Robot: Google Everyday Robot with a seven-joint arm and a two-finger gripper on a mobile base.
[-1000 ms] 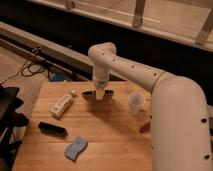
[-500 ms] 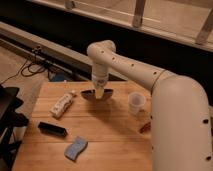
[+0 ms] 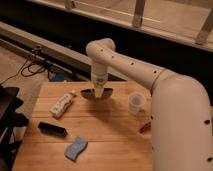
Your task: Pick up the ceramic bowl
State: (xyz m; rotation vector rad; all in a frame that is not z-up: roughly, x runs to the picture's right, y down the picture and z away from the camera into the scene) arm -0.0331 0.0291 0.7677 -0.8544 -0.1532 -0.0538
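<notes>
The ceramic bowl (image 3: 89, 93) is dark, round and shallow. It is in the air above the back middle of the wooden table (image 3: 105, 140). My gripper (image 3: 101, 93) hangs straight down from the white arm and holds the bowl. The wrist hides part of the bowl. A translucent plastic cup (image 3: 136, 103) stands to the right of the bowl, apart from it.
A white bottle (image 3: 62, 104) lies left of the bowl. A black oblong object (image 3: 52, 129) and a blue sponge (image 3: 76, 148) lie at the front left. A small reddish item (image 3: 145, 127) lies by my arm. A black chair (image 3: 7, 120) stands at the left.
The gripper has come up a little at the bowl. The bowl has come up with it; the other objects have stayed in place.
</notes>
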